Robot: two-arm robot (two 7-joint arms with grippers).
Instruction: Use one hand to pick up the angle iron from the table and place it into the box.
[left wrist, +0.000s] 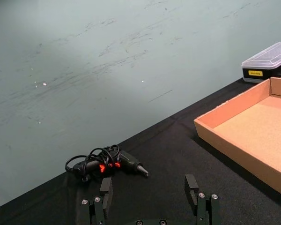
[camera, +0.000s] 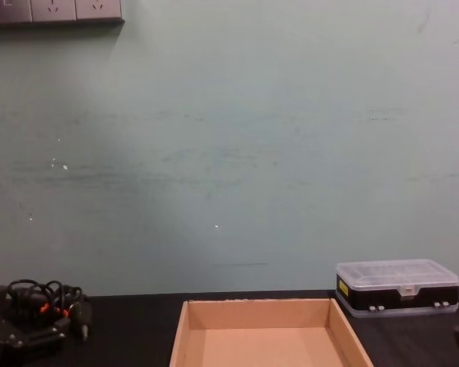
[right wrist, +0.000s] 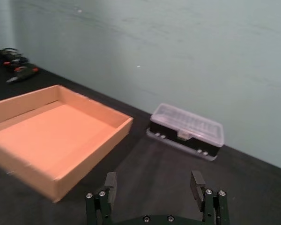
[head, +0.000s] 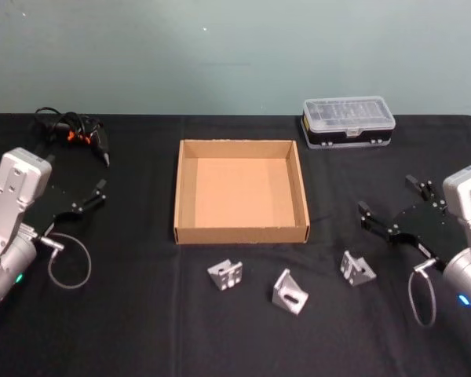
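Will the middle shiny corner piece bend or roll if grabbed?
Probably not: the middle angle iron looks like solid metal, so it is likely stiff and heavy for its size. Its flat faces should stop rolling, though smooth metal may slip.

A workshop, I'd say: flat matte black tabletop (head: pixel 141 330), scuffed pale-green wall (camera: pixel 229 153), white wall sockets (camera: pixel 53 10) at eleven o'clock (high up), clear-lidded black plastic case (head: pixel 348 122) at one.

You get bare matte black tabletop (head: pixel 141 330) either side of the three silver angle irons (head: pixel 290 291). Behind them, the low front wall of the tan cardboard box (head: pixel 242 233) stands in the way.
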